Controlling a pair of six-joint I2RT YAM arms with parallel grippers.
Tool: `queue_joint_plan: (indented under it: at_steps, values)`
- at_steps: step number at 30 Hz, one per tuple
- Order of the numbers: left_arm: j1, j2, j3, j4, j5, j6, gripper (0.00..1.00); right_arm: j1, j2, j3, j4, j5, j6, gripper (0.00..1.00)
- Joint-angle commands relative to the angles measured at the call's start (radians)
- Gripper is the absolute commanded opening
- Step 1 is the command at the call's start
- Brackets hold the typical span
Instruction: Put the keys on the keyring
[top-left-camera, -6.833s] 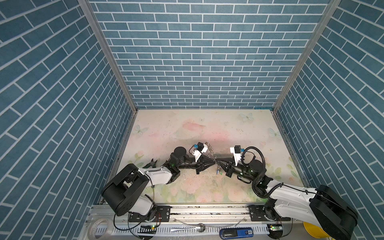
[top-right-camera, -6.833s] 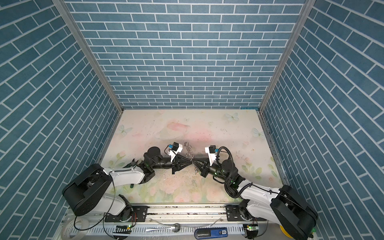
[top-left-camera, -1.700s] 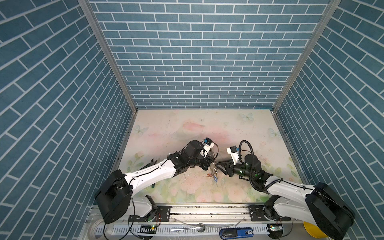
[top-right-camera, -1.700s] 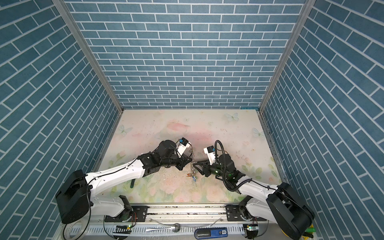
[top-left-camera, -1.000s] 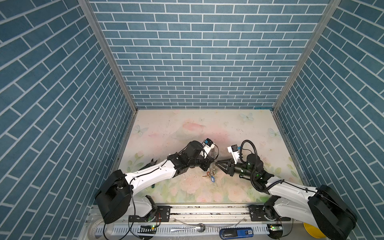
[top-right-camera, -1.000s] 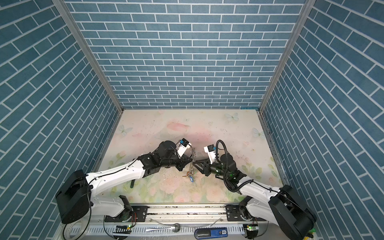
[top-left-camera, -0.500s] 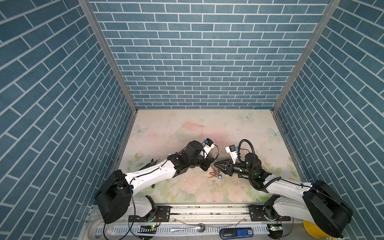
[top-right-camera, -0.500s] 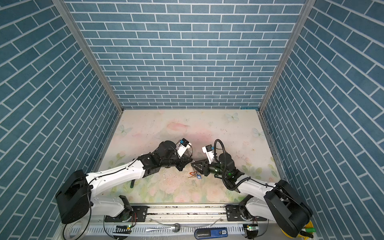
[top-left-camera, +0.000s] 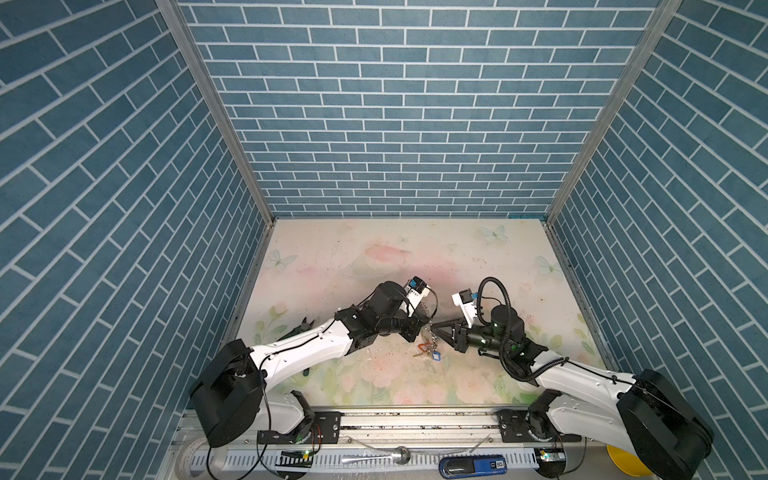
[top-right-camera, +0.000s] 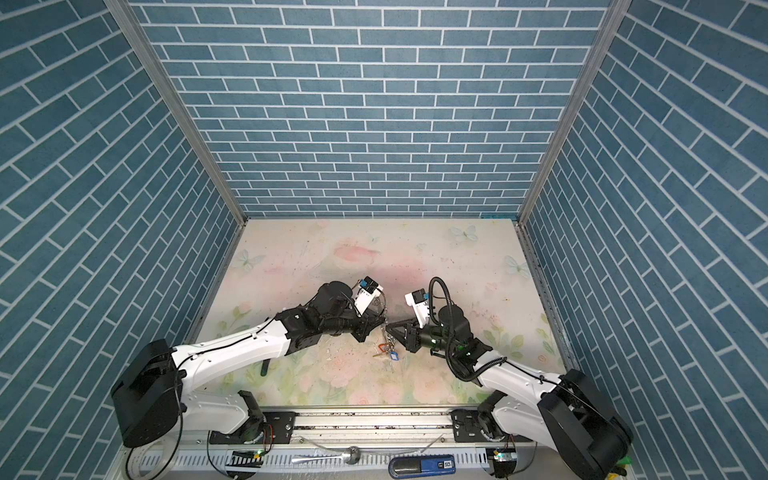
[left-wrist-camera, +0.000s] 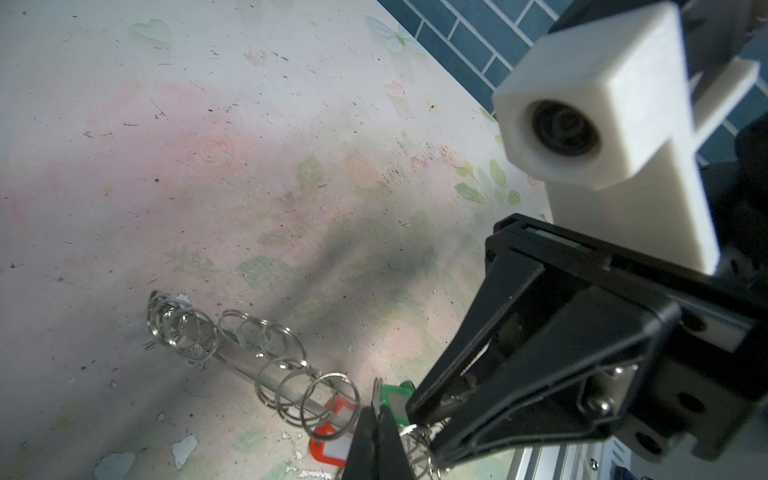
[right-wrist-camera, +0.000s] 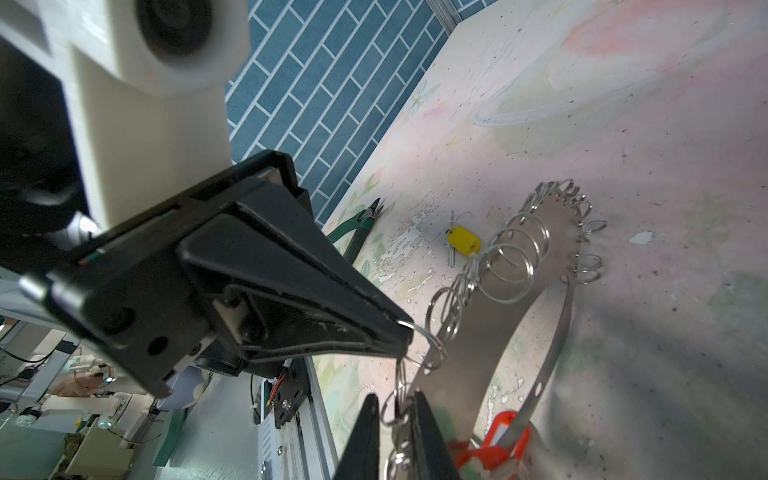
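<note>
Two grippers meet tip to tip at mid-table in both top views. Change noted: some seconds before, the right gripper (top-left-camera: 433, 331) had its jaws shut. They are now slightly open, leaving a slim gap with small rings inside it. The left gripper (right-wrist-camera: 405, 337) is clamped on one small ring of the keyring (right-wrist-camera: 490, 332). The keyring stands on edge, its long axis running from the tips toward the back wall (top-left-camera: 395, 124), far end low by the mat (top-left-camera: 374, 257). Tagged keys (top-left-camera: 430, 354) bunch just below the tips. A yellow-tagged key (right-wrist-camera: 462, 242) lies apart.
</note>
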Motion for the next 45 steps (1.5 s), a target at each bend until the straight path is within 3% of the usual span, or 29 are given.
queue_joint_plan:
  at_steps: [1, 10, 14, 20, 24, 32, 45]
  values:
    - [-0.005, 0.01, 0.016, 0.016, 0.013, 0.014, 0.0, 0.0, -0.018, 0.052, -0.037, 0.025, -0.044, 0.15]
    - [-0.006, 0.013, 0.018, 0.016, 0.018, 0.016, 0.0, 0.001, -0.033, 0.057, -0.075, 0.032, -0.066, 0.11]
    - [-0.007, 0.017, 0.016, 0.018, 0.023, 0.02, 0.0, 0.002, -0.061, 0.066, -0.122, 0.043, -0.09, 0.15]
    - [-0.01, 0.017, 0.013, 0.013, 0.034, 0.027, 0.0, 0.004, -0.13, 0.096, -0.253, 0.11, -0.148, 0.31]
    - [-0.014, 0.018, 0.016, 0.021, 0.038, 0.025, 0.0, 0.019, -0.107, 0.116, -0.27, 0.113, -0.163, 0.32]
    - [-0.022, 0.023, 0.022, 0.018, 0.041, 0.028, 0.0, 0.092, -0.008, 0.168, -0.278, 0.163, -0.197, 0.21]
    - [-0.022, 0.019, 0.021, -0.001, 0.014, 0.036, 0.0, 0.1, -0.027, 0.16, -0.302, 0.185, -0.2, 0.07]
